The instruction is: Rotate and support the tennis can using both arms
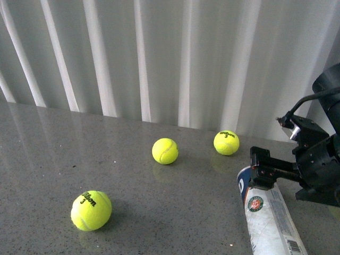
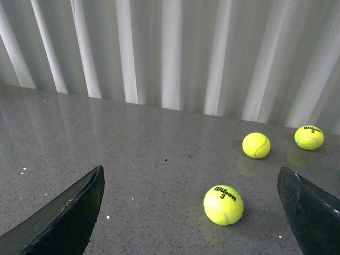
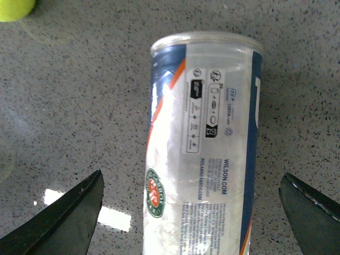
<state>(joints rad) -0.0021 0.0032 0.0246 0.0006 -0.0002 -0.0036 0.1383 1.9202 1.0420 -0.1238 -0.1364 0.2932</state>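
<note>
Tennis can (image 1: pixel 272 218) lay on its side on the grey table (image 1: pixel 48 159), at 5 o'clock in the front view, one end aimed toward 11.

Right gripper (image 1: pixel 262 169) hovered over that end, fingers (image 3: pixel 69 218) spread wide either side, no contact visible. Left gripper (image 2: pixel 190 175) also spread, holding nothing.

Three tennis balls (image 1: pixel 91 210) loose on the table, so the can was probably empty: light, slick, thin-walled, prone to roll. Best hold: gently across the labelled body, near the stiffer end.
</note>
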